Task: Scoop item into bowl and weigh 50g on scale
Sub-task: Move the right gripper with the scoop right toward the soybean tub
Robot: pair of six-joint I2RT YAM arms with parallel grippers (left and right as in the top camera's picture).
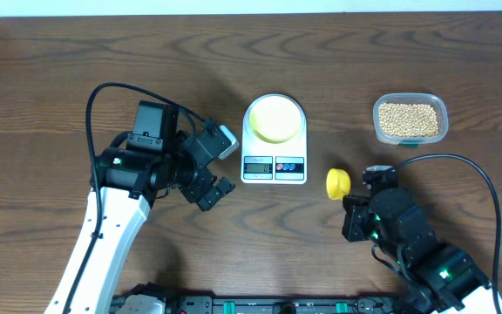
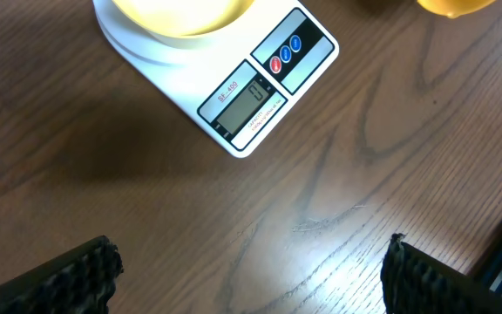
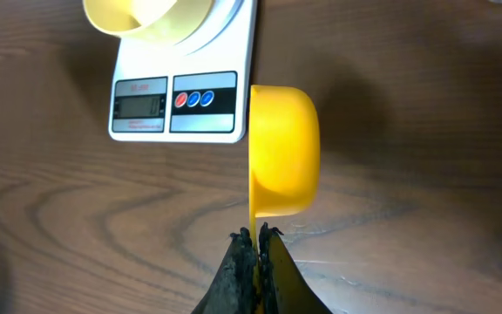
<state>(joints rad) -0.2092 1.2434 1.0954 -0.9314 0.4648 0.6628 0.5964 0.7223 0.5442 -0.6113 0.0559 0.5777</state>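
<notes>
Right gripper (image 3: 253,234) clamps the spoon (image 3: 283,148), left gripper (image 2: 251,262) spread apart; bowl (image 1: 274,118) ahead on scale (image 1: 274,166) looks empty, beans (image 1: 409,119) unscooped.

A dark brown table (image 1: 42,87) with bold, swirling wood grain fills almost the whole overhead view. At the top of the frame its far edge meets a pale strip (image 1: 234,5) that widens in the upper left corner. I can't tell whether that is wall or floor. The light is soft, and shadows on the wood are faint and blurred.
</notes>
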